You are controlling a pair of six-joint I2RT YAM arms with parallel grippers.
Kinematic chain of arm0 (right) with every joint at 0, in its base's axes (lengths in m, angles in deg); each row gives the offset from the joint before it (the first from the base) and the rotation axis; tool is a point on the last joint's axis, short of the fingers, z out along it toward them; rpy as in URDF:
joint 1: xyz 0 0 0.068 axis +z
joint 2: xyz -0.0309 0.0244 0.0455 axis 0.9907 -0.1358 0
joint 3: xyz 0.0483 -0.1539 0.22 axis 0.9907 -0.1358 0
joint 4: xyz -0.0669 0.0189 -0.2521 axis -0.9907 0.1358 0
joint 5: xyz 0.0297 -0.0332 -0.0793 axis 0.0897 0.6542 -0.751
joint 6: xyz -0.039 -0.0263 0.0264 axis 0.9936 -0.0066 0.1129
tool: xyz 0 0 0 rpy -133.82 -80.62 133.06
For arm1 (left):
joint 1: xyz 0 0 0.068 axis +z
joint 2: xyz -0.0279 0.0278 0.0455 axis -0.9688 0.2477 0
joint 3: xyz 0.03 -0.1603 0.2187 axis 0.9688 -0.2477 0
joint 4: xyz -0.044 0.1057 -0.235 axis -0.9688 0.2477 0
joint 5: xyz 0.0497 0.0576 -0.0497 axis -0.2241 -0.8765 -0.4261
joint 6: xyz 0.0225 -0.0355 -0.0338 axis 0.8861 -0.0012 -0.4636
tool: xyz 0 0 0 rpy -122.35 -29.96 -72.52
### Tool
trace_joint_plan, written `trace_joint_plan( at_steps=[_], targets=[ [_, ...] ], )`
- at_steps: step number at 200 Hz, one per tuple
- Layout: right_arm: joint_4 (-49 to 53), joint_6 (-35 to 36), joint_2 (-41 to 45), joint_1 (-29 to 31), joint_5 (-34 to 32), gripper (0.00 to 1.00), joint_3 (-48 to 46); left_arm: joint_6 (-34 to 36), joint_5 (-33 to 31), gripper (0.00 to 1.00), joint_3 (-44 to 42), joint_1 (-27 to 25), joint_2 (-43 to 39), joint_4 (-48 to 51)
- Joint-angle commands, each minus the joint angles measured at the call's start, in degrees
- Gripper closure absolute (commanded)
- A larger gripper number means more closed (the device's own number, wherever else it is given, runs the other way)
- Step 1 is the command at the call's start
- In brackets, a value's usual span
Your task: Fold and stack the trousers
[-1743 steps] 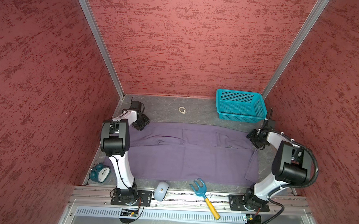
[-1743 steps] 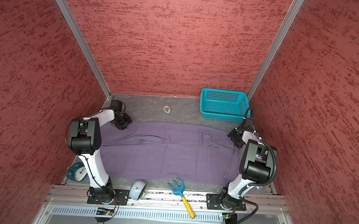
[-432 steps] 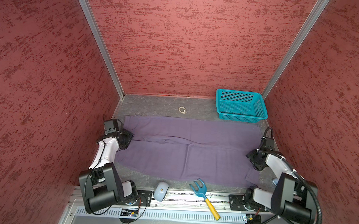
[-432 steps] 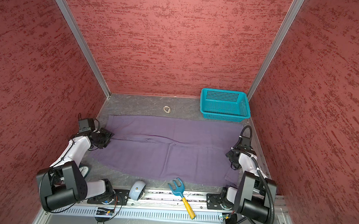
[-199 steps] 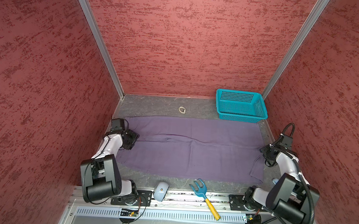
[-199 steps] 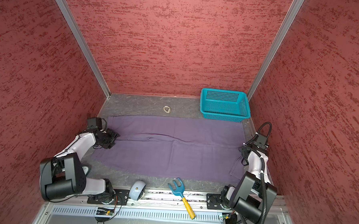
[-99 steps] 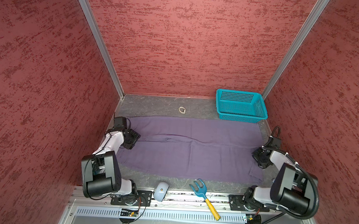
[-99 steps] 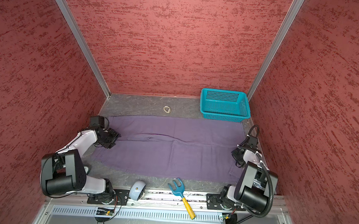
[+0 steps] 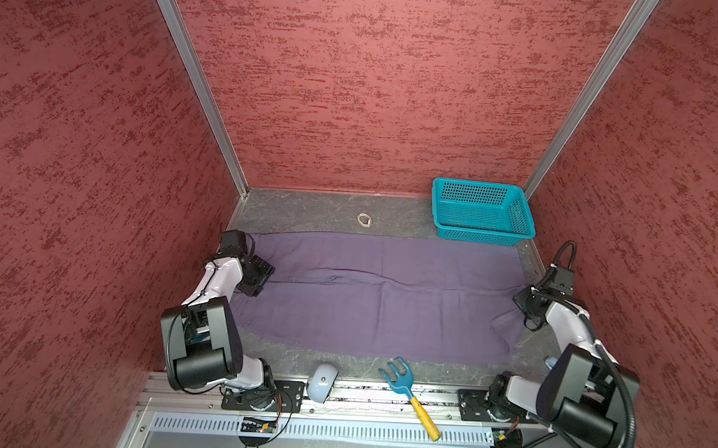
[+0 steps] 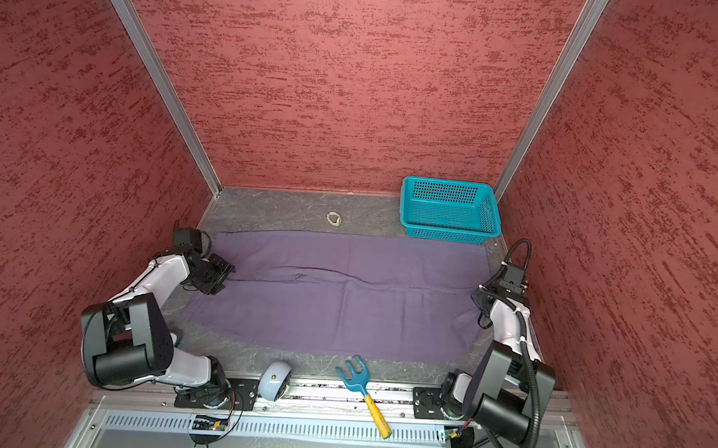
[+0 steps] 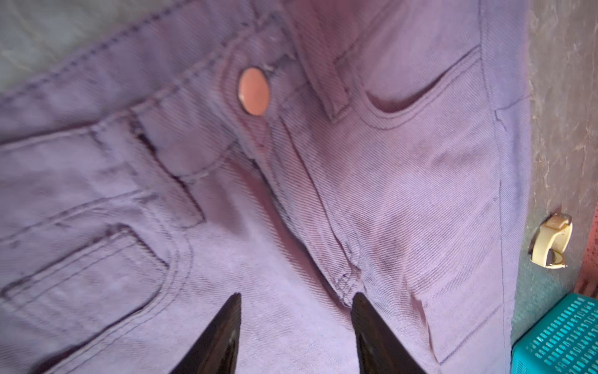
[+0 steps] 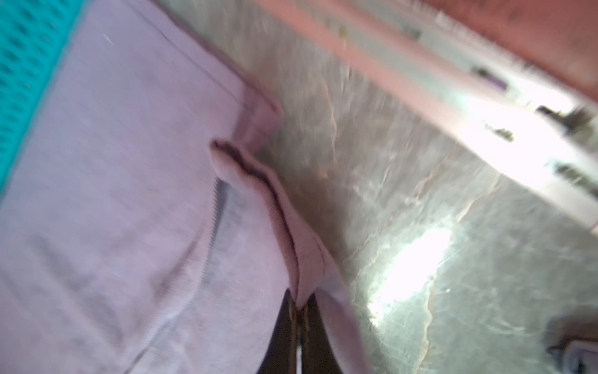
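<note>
Purple trousers spread flat across bench, waist left. Left hand open above fly (fingertips only, rest cut off). Right hand pinched shut on blurred leg hem at right.

Matt twill cloth trousers, shiny metal button, perforated plastic basket, smooth marbled tabletop

Left arm low, left jaws parted, right arm low, right jaws pinching the trousers
</note>
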Motion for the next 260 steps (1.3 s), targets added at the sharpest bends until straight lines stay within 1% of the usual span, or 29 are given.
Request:
trace_joint_plan(
  at_steps=[1,12,28,46,58,69,78,88,102,109,124,158,168,186,215,260],
  targets=[
    [0.7,0.1,1.7,-0.6,-4.9,1.00,1.4,1.9,-0.6,0.43,-0.2,2.3,-3.6,2.9],
    [0.3,-0.2,2.2,-0.8,-5.7,1.00,1.0,2.3,-0.8,0.43,-0.7,3.6,-5.5,3.8],
    [-0.2,-0.8,2.9,-1.1,-6.6,0.95,0.6,2.6,-1.1,0.40,-1.7,5.9,-8.2,4.7],
    [0.3,-0.2,3.1,-1.3,-7.9,0.91,1.5,2.5,0.2,0.38,-3.0,9.4,-9.9,5.3],
    [1.3,0.1,2.5,-1.3,-8.2,0.87,2.3,2.4,1.7,0.38,-3.9,11.8,-10.3,5.2],
    [1.6,0.1,1.7,-1.3,-7.4,0.79,2.8,2.5,2.0,0.38,-4.6,12.8,-10.4,5.1],
    [1.8,0.2,0.9,-1.4,-7.0,0.69,3.0,2.8,1.6,0.36,-5.0,12.9,-10.5,5.0],
    [1.9,0.2,0.3,-1.3,-6.5,0.60,3.0,3.0,1.4,0.34,-5.5,12.8,-10.5,4.9],
    [2.4,0.2,0.1,-1.3,-6.6,0.53,3.0,3.3,0.6,0.32,-6.0,13.0,-10.6,5.5],
    [2.9,0.3,0.3,-1.4,-6.7,0.51,3.2,3.6,0.5,0.30,-6.3,13.3,-10.6,5.8],
    [3.8,0.2,1.2,-1.3,-6.1,0.50,3.9,4.3,0.3,0.28,-6.8,14.1,-11.0,6.5],
    [6.1,0.0,4.3,-0.6,-0.3,0.54,5.5,5.4,-0.6,0.27,-8.4,15.9,-11.2,7.4],
    [7.3,0.2,5.0,0.3,-0.3,0.55,5.4,5.7,-1.2,0.27,-9.1,16.1,-11.1,7.9],
    [8.9,0.9,6.4,1.2,-0.4,0.55,4.6,5.2,-4.9,0.26,-9.9,16.2,-12.2,10.2],
    [9.9,0.9,9.5,1.5,2.4,0.55,2.8,3.9,-6.9,0.22,-10.1,15.8,-14.4,9.9],
    [12.7,1.2,10.6,1.9,1.5,0.53,4.6,3.9,-9.1,0.21,-11.9,15.9,-10.7,7.2]
  ],
)
